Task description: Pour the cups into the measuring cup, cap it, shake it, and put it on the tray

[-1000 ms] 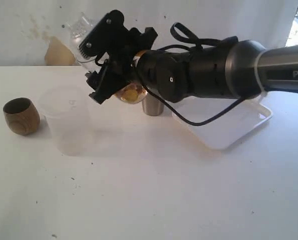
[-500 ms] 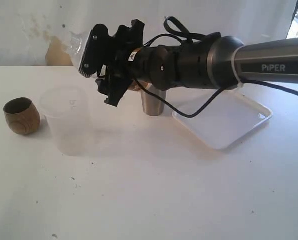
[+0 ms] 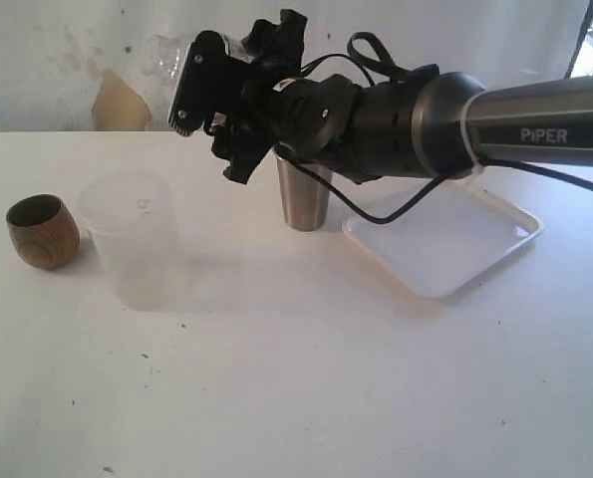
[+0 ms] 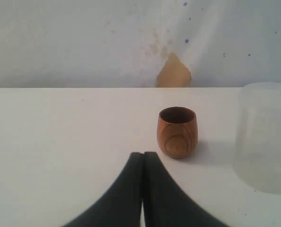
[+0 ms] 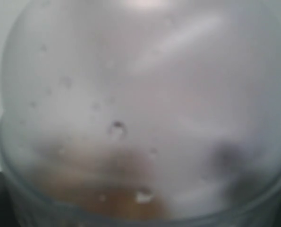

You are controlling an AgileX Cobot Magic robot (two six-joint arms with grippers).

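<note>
My right gripper (image 3: 184, 72) is shut on the measuring cup (image 3: 161, 52), held tilted in the air above the table at the back. In the right wrist view the measuring cup (image 5: 140, 104) fills the picture, droplets on its wall and brownish contents low down. The steel tumbler (image 3: 304, 197) stands upright under the arm, beside the white tray (image 3: 460, 254). The frosted plastic cup (image 3: 132, 239) and the brown wooden cup (image 3: 42, 231) stand at the left. My left gripper (image 4: 142, 156) is shut and holds nothing, a short way from the wooden cup (image 4: 176, 131), with the frosted cup (image 4: 265, 137) to one side.
The right arm (image 3: 406, 119) reaches across the middle above the steel tumbler and the tray's far edge. A pale wall with a tan patch (image 3: 117, 105) closes the back of the white table (image 3: 306, 378).
The right gripper has swung the measuring cup upward and toward the right, rolling its wrist. The steel tumbler, partly hidden before, now shows more fully. The other cups have stayed put.
</note>
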